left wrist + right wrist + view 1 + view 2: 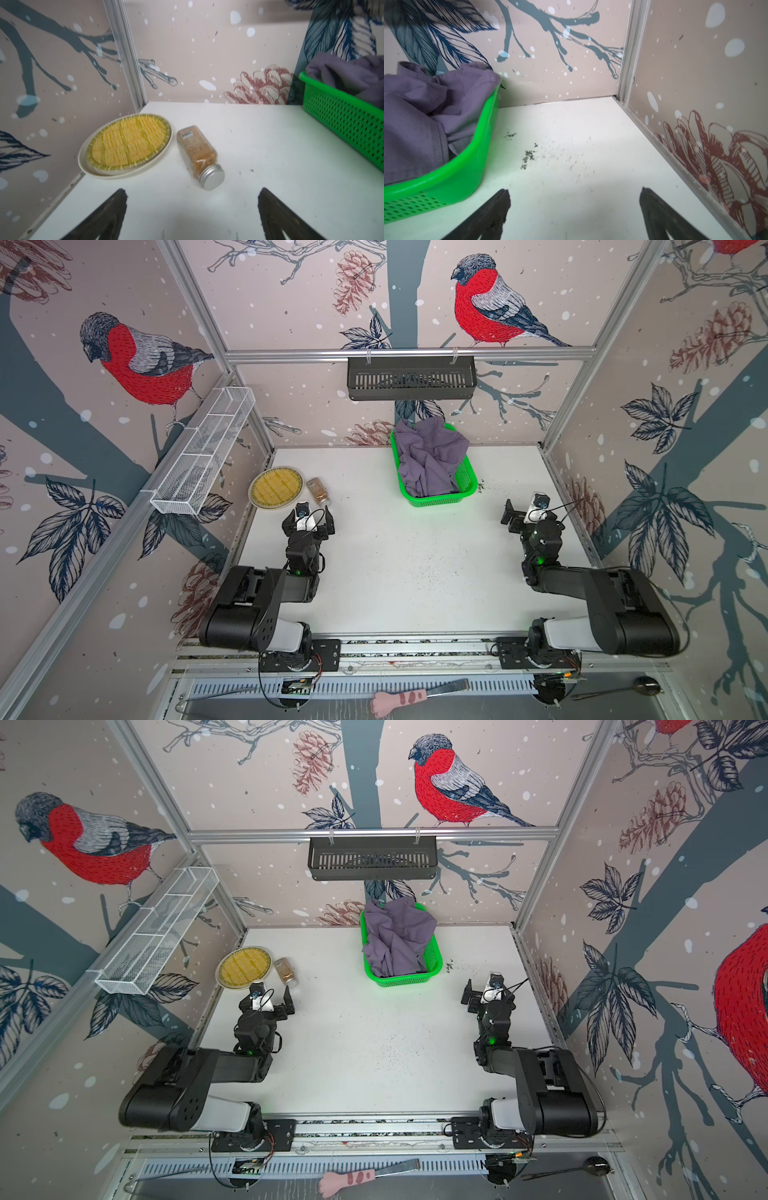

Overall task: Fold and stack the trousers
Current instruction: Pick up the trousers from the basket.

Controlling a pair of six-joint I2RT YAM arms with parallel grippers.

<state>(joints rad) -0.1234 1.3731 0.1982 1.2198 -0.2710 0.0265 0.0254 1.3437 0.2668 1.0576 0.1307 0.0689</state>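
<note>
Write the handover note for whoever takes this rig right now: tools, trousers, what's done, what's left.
Left tool: open, empty, over the white table, near a glass spice jar lying on its side.
Right tool: open, empty, beside the green perforated plastic basket.
Dusty purple-grey cloth trousers: crumpled in that basket, at the table's far edge.
Done: nothing; no fold visible.
Left: lift them out, spread them on the table, fold, stack.

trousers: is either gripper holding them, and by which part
Nothing is held. The left gripper and right gripper are both open and empty; the trousers lie crumpled in the green basket, untouched.
</note>
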